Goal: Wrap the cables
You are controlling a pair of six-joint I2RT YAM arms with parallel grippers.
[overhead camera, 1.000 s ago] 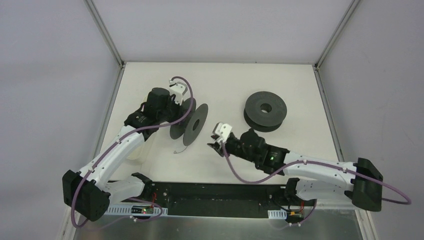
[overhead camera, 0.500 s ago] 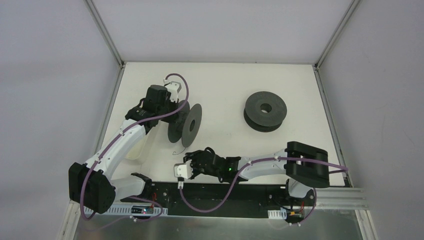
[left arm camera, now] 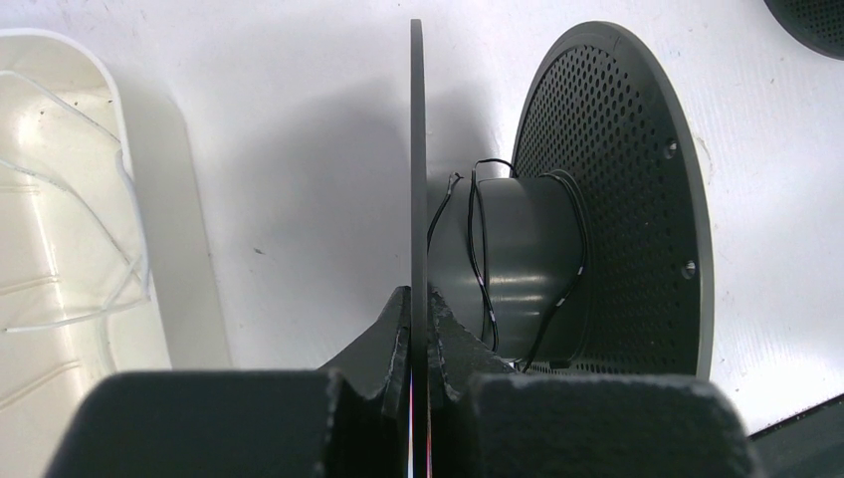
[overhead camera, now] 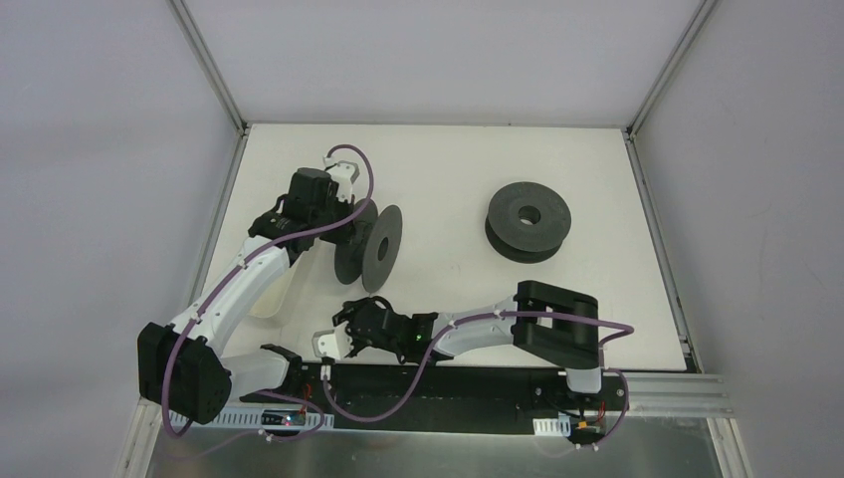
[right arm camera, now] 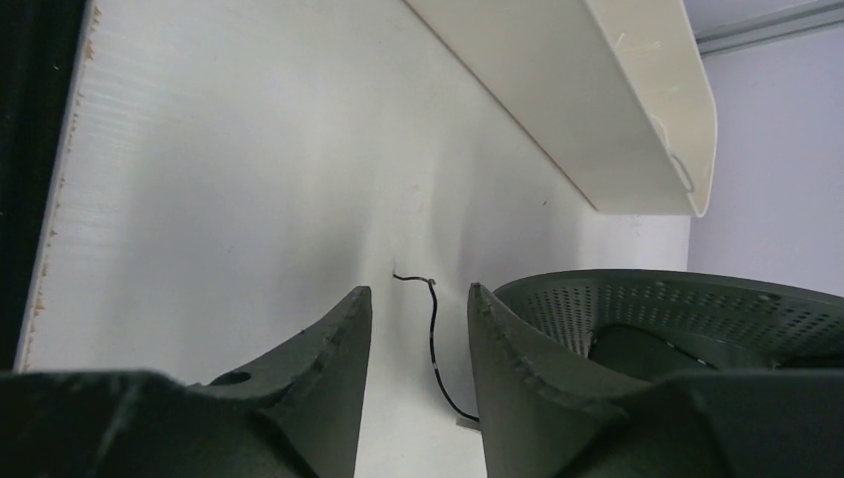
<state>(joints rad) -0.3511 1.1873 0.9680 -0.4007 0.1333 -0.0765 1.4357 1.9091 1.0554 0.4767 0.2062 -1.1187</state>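
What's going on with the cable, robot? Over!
Left jaws shut on spool flange. Right jaws open, loose cable end on the table in line with their gap, not gripped. A few turns on the hub. Spool rim close beside them.

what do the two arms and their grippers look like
Both the left arm and right arm have white links joined by boxy black joint housings, with a purple hose looping along each. A small green light glows near the right wrist. The left gripper and right gripper have dark, matte, wedge-shaped fingers.
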